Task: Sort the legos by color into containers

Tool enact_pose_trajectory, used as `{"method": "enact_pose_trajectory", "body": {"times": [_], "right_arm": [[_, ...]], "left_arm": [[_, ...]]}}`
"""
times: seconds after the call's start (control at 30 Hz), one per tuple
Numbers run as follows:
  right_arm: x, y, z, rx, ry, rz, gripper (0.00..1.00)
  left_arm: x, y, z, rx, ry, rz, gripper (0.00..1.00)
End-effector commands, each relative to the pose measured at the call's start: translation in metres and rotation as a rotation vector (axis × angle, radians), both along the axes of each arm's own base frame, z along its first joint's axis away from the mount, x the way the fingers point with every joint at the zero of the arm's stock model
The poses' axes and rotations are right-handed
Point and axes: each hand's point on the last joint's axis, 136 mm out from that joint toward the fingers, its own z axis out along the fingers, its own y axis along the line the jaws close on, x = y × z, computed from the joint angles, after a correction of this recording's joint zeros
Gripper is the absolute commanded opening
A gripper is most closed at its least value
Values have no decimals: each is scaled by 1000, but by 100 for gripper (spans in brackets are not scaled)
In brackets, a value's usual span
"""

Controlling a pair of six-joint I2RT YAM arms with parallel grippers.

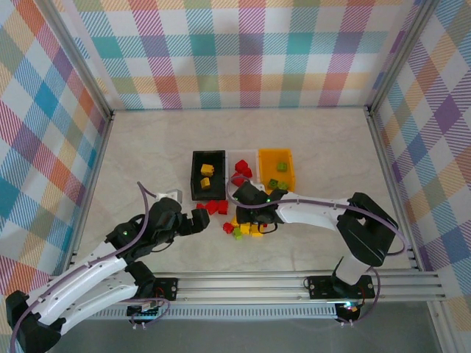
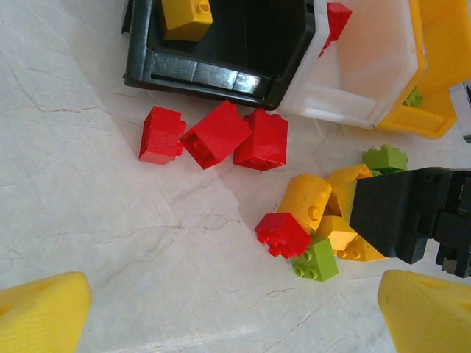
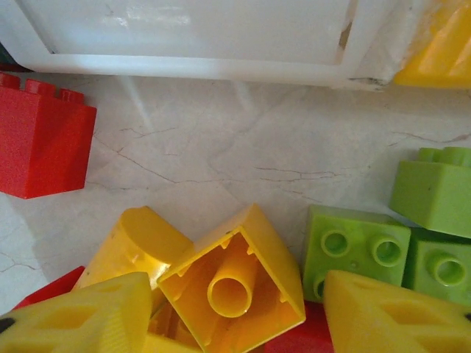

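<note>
Containers hold legos: yellow in black, red in white.

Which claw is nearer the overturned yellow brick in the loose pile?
Right. The right claw straddles the overturned yellow brick; the left claw sits apart, off to its left.

Bright, even light falls from overhead on the pale marbled worktop, leaving only short, soft shadows beside the legos. Glare streaks the glossy wall of the black bin and washes over the white bin. The wrist close-ups are crisp, while the overhead view shows the bricks coarsely.
</note>
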Motion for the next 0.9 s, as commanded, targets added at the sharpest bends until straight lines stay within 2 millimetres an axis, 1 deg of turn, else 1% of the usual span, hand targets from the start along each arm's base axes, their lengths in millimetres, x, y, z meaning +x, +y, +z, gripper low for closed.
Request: {"method": "enact_pose_trajectory", "body": {"times": [0.0, 0.13, 0.23, 0.43, 0.53, 0.67, 0.8, 0.87], "right_arm": [[4, 4, 3, -15, -12, 1, 59], [3, 1, 1, -36, -13, -11, 51], [3, 1, 4, -34, -24, -7, 45], [2, 3, 24, -9, -75, 2, 40], [1, 4, 41, 18, -104, 8, 39], [-2, 11, 72, 82, -146, 41, 38], [-2, 35, 105, 189, -182, 117, 39], [3, 53, 122, 238, -211, 168, 39]], "left_arm": [[-3, 5, -7, 16, 10, 18, 100], [-4, 6, -5, 15, 8, 17, 100], [-4, 7, -3, 18, 4, 15, 100], [-4, 11, -3, 29, -1, 27, 100], [-5, 15, -3, 37, -5, 35, 100], [-6, 20, -3, 51, -13, 45, 100], [-9, 25, -9, 59, -6, 56, 100], [-11, 27, -13, 59, 0, 62, 100]]}}
